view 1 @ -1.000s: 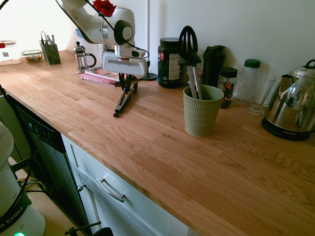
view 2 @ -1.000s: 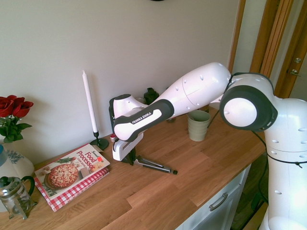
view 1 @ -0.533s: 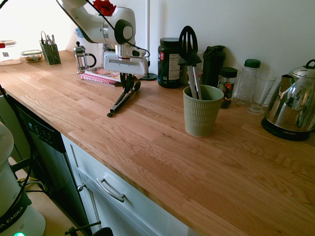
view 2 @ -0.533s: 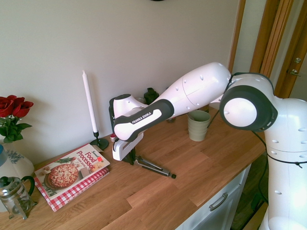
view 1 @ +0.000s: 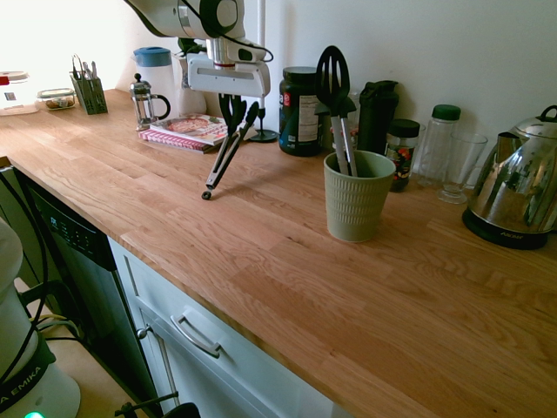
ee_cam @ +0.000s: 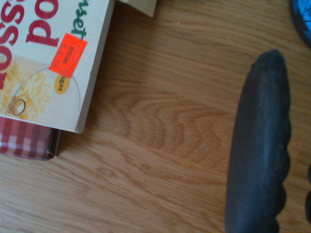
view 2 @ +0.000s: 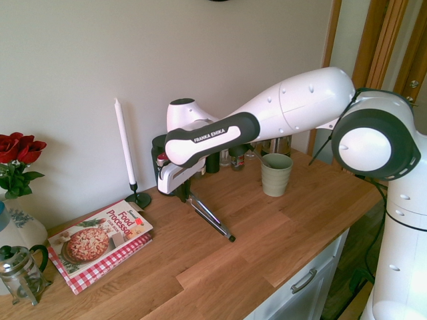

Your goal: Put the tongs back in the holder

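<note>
First exterior view shows me the tongs (view 1: 228,146) hanging from my gripper (view 1: 233,104), and they slant down toward the wooden counter (view 1: 261,252). The gripper is pinched tight on the black paddle end, so the long silver arms and the joined end point down. That low end looks just above the wood, or maybe brushing it; I cannot tell which. I use the green holder (view 1: 356,196) as my landmark. The tongs are well apart from the holder, off to its left in this view, near the cookbook (view 1: 193,129). The holder already has a black spatula (view 1: 334,87) and another silver handle standing in it, so the room inside is tight. I think the tongs are light and stiff, being thin metal. I also think the metal is slick, and the long part could swing like a stick because I hold it at one end. The two arms want to spring apart, so squeezing both together is a good way to hold them. Holding near the paddles seems fine to me, since the thin end can go into the holder first. In the second exterior view the tongs (view 2: 208,215) slant down and away from the gripper (view 2: 181,192). The wrist view shows one dark paddle (ee_cam: 257,150) up close over the wood.
</note>
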{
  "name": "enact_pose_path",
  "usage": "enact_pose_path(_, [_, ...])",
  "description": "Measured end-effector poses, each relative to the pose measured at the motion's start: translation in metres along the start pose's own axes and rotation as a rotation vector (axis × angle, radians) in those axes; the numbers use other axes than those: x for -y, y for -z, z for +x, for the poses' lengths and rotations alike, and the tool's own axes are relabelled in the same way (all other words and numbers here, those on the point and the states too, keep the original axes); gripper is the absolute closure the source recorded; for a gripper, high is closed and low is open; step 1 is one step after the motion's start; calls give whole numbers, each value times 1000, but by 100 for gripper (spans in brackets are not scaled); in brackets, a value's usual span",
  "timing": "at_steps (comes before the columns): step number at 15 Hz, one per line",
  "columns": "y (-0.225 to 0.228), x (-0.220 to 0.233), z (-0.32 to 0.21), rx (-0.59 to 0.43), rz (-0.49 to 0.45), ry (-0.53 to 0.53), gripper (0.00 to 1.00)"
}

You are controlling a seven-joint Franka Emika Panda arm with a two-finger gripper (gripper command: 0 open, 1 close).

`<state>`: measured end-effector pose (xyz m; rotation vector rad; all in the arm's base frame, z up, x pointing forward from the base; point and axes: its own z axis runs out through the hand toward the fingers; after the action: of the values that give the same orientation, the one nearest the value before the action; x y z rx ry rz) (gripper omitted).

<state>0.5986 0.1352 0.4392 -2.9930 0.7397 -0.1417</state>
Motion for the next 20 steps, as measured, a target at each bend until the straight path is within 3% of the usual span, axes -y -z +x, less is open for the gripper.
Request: enact_pose_path(20, [143,-68,5,-148,104,-85,100])
